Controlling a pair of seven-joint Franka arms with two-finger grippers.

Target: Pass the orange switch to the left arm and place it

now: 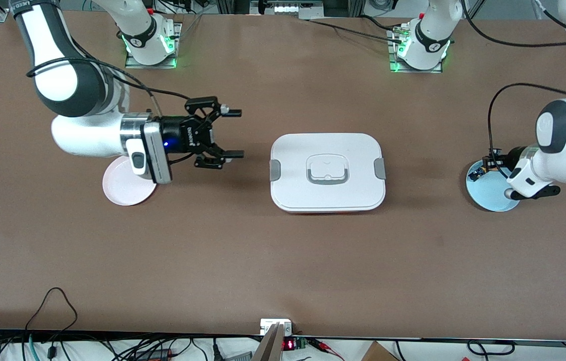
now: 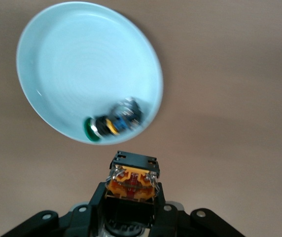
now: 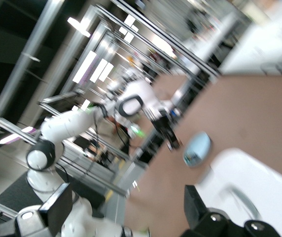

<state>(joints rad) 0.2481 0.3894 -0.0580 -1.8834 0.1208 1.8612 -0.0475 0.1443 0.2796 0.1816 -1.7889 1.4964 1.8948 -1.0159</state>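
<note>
The orange switch is pinched in the left gripper over the blue plate, which holds another switch; the right gripper is wide open.

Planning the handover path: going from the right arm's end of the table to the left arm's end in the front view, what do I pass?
pink plate → right gripper, open, drawing back → box → blue plate → left gripper, shut on the orange switch

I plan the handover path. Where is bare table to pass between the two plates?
Bare table lies on both sides of the box: toward the pink plate and the blue plate, also nearer the front camera. The blue plate is crowded by the left gripper holding the orange switch.
</note>
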